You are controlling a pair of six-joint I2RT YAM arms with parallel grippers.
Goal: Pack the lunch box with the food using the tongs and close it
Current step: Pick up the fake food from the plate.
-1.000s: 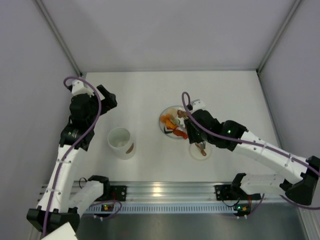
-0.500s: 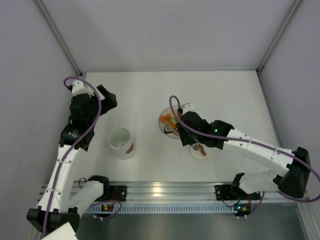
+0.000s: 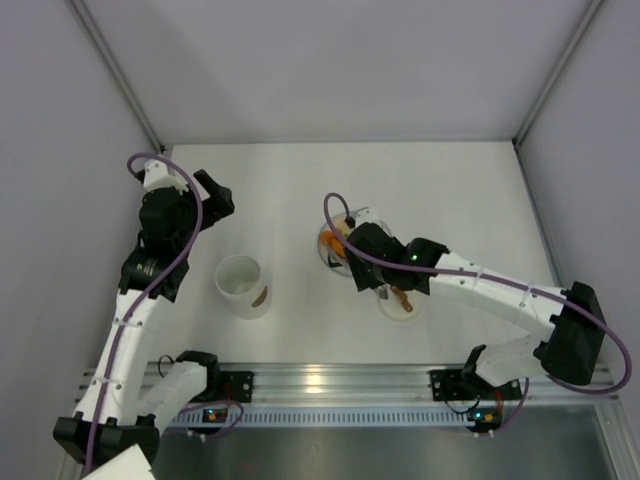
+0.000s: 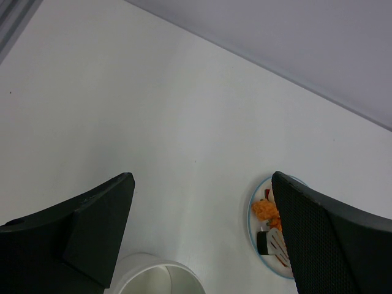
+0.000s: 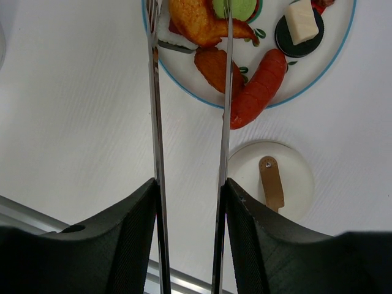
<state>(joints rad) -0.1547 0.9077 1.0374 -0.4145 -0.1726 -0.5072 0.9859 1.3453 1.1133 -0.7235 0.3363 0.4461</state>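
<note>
The white counter [image 3: 450, 180] holds everything. The right arm [image 3: 500, 295] is stretched long and low across it, from the near right corner toward the middle. Its wrist points at the plate. The right fingers [image 3: 355, 255] are clamped on the tongs, one finger pressed on the outside of each tong leg.

The left arm [image 3: 140, 290] stands tall on the left side, bent at the elbow. Its wrist is lifted up over the far left part of the counter. The left fingers [image 3: 217, 195] are spread wide apart and hold nothing.

The round plate [image 5: 306, 73] with the blue rim sits in the middle of the counter. The lunch box [image 3: 243, 285] stands upright and open on the counter near the left arm, well apart from the plate. Its round white lid [image 5: 269, 180], with a small brown tab on top, lies flat just beside the near edge of the plate.

The tongs [image 5: 156, 122] reach out from the right fingers to the plate, and their two thin legs stay apart. The tips are over the plate, with an orange fried piece [image 5: 193, 18] between the legs. I cannot tell if the tips touch it.

The food is all on the plate: the fried piece, a green round piece [image 5: 242, 7], a red sausage [image 5: 260, 89], a flat brown-orange piece [image 5: 211, 67], and a white cube on a black disc [image 5: 301, 21].
</note>
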